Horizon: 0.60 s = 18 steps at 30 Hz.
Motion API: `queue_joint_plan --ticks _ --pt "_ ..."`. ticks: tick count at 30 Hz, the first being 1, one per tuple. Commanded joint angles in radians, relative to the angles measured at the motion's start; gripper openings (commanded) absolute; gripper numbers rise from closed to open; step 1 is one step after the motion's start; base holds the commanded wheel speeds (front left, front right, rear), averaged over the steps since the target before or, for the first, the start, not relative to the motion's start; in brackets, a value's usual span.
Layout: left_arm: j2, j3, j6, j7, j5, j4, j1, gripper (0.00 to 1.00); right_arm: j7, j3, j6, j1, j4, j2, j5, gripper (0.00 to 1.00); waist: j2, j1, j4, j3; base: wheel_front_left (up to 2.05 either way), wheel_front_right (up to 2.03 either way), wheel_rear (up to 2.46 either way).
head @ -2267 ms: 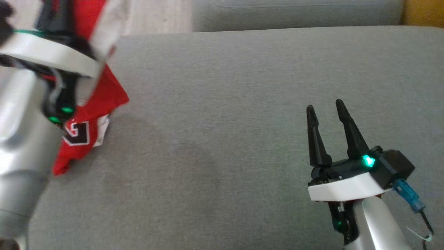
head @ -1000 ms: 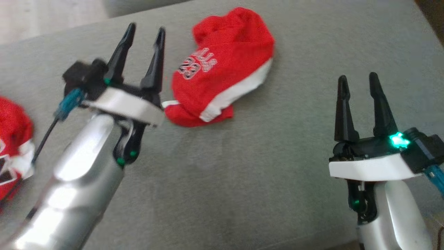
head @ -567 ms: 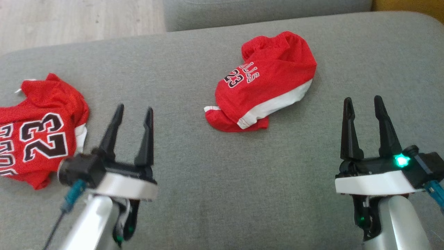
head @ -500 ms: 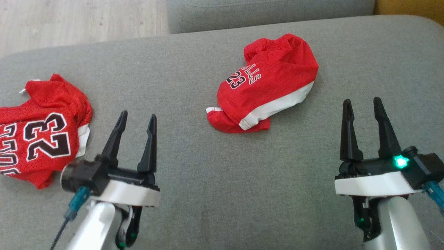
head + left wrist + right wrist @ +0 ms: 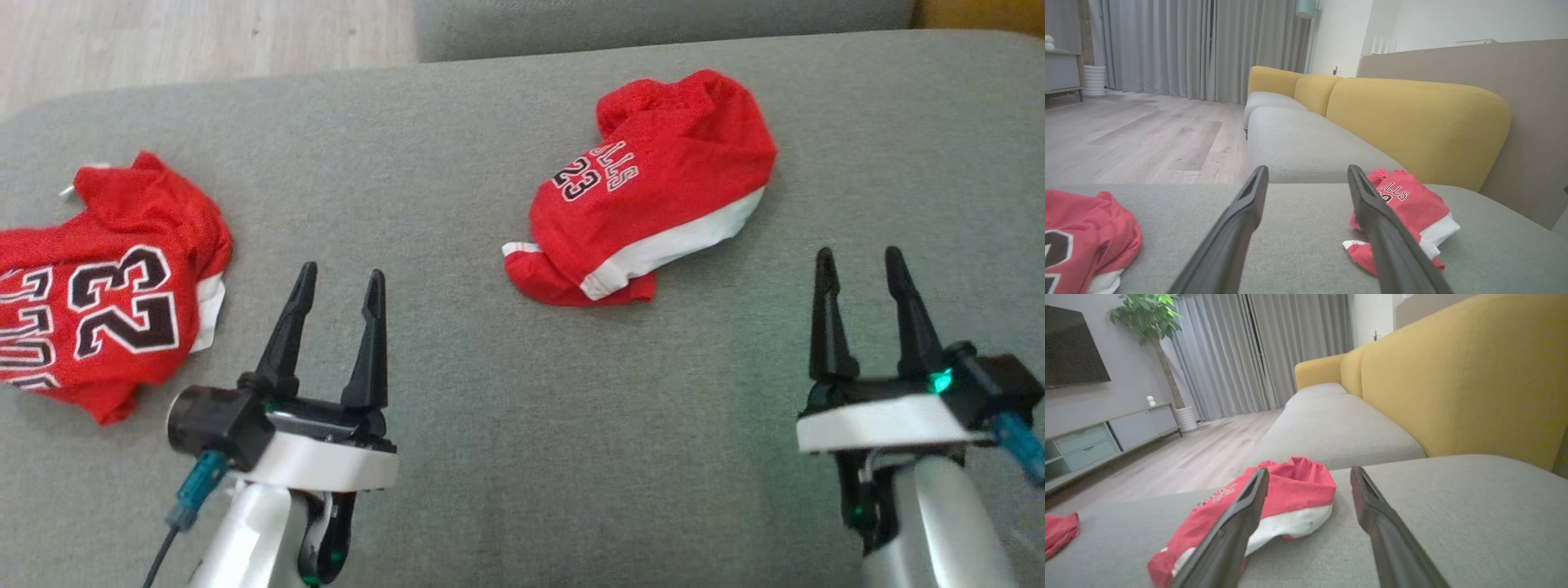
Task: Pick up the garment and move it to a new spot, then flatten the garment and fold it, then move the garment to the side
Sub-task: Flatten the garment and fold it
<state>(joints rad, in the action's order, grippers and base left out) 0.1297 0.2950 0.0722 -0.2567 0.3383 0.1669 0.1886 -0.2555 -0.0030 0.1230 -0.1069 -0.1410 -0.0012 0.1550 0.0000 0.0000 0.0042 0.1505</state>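
Left gripper [image 5: 342, 271]: fingers spread wide, nothing between them, poised over the grey seat cushion [image 5: 506, 457] at lower left of the head view. Right gripper [image 5: 858, 251]: fingers likewise spread wide and empty, at lower right.

Red shorts [image 5: 653, 196], white-trimmed and printed "23": lying bunched on the cushion, ahead of both grippers and between them, nearer the right one. No finger touches them. In the left wrist view the shorts [image 5: 1412, 200] sit beyond the right-hand finger; in the right wrist view they [image 5: 1290, 490] lie beyond the left-hand finger, partly behind it.

Red jersey [image 5: 114, 286] with a large "23": lying rumpled on the cushion at the far left, just beside the left gripper and clear of its fingers.
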Motion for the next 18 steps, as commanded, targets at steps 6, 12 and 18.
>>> queue_joint_plan --ticks 6,12,18 --pt "-0.033 -0.039 0.035 -0.005 -0.033 0.005 0.053 1.00 0.038 -0.100 0.008 -0.282 -0.286 0.001 0.016 1.00 0.0000 0.0000 0.065 0.051 0.00 0.00 0.00" --pt "-0.054 -0.024 0.048 -0.005 -0.039 0.040 0.079 1.00 0.084 -0.262 0.008 -0.503 -0.579 0.001 0.034 1.00 0.0000 0.0000 0.132 0.087 0.00 0.00 0.00" --pt "-0.067 -0.014 0.053 -0.005 -0.042 0.057 0.097 1.00 0.087 -0.410 0.008 -0.660 -0.796 0.001 -0.033 1.00 0.0000 0.0000 0.183 0.122 0.00 0.00 0.00"
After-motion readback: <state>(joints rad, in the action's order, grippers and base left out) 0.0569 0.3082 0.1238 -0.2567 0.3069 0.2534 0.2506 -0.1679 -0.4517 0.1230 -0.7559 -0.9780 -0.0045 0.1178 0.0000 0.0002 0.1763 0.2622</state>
